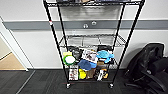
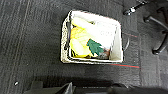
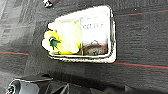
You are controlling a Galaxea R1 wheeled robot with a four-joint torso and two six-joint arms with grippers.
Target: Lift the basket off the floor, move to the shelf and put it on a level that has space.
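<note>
The beige woven basket [image 2: 92,60] stands on the dark carpet floor [image 2: 30,37]. It holds yellow and white items, a green piece and a booklet. The right wrist view also looks down on the basket [image 3: 82,58], upright on the floor [image 3: 140,37]. Dark parts of my left gripper [image 2: 72,88] and right gripper [image 3: 62,87] hang above the carpet, apart from the basket. In the head view the black wire shelf [image 1: 53,37] stands against the wall. Its second-highest level [image 1: 92,41] is bare wire grid. The two lower tiers are packed with goods.
A black office chair [image 1: 150,67] stands right of the shelf, and its wheeled legs [image 2: 160,37] lie close to the basket. Red lines [image 3: 142,65] cross the carpet. A doorway opening [image 1: 7,57] is at the left. A caster wheel [image 3: 47,3] sits near the basket.
</note>
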